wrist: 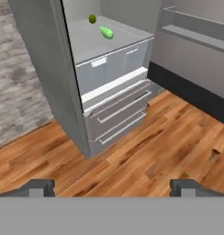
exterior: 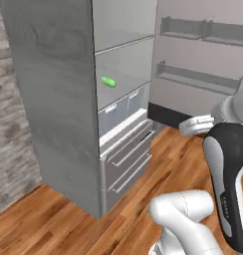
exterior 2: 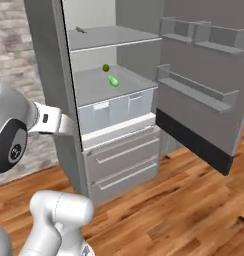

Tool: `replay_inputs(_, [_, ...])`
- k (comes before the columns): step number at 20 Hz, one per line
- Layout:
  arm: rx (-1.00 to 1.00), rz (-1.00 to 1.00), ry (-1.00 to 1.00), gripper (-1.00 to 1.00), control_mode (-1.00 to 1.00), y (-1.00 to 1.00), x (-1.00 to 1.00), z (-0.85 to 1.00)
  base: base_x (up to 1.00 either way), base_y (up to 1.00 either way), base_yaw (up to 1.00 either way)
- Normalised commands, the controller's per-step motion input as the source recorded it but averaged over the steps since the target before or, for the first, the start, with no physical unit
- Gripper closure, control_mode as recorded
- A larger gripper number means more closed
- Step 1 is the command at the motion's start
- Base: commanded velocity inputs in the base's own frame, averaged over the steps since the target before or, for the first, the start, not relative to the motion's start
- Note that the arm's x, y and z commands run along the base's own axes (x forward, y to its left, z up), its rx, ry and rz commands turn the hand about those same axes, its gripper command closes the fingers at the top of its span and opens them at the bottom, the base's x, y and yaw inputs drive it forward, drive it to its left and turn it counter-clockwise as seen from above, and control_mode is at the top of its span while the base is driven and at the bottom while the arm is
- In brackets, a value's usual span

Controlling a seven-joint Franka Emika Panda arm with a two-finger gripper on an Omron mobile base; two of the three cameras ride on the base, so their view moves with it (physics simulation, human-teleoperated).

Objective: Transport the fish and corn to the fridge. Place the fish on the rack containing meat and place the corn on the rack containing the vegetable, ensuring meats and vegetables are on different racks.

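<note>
The hand point(wrist: 112, 187), fingers spread wide and holding nothing, hangs above the wooden floor point(wrist: 146, 151), aimed at the open fridge point(wrist: 49, 69) in the upper left of the hand view. The corn point(wrist: 106, 32) lies on the lower shelf point(wrist: 86, 43), near the round vegetable point(wrist: 92, 19). The right base view adds the rack containing meat point(exterior 2: 114, 37), upper centre, with a dark sliver, the meat point(exterior 2: 81, 30), at its back left. The door point(exterior 2: 204, 75), with its bins, stands open at right; drawers point(exterior 2: 121, 160) sit below.
</note>
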Motion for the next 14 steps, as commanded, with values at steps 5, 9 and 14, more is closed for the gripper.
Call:
replay_inputs(5, [0.00, 0.00, 0.00, -1.00, 1.00, 0.00, 0.00, 0.00, 0.00, 0.10, -1.00])
replay_inputs(9, [0.00, 0.00, 0.00, -1.00, 1.00, 0.00, 0.00, 0.00, 0.00, 0.01, -1.00])
replay_inputs(14, [0.00, 0.00, 0.00, -1.00, 1.00, 0.00, 0.00, 0.00, 0.17, -0.57, -0.65])
